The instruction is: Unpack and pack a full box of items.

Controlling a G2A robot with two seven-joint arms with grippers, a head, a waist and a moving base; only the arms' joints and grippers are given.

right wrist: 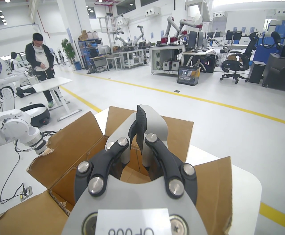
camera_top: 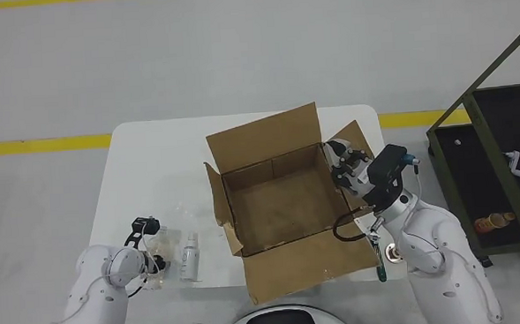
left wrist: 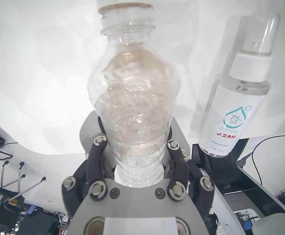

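Left of box (camera_top: 269, 170) | left jaws clamp clear bottle (left wrist: 133, 100) beside spray bottle (left wrist: 231, 106) | right jaws closed over rim

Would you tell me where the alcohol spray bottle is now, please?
Top view: the spray bottle rests on the table, between the cardboard box and the left gripper, which holds a clear bottle.

Clear bottle (left wrist: 131, 100): cap beyond the view's edge, base behind fingers (left wrist: 89, 133).
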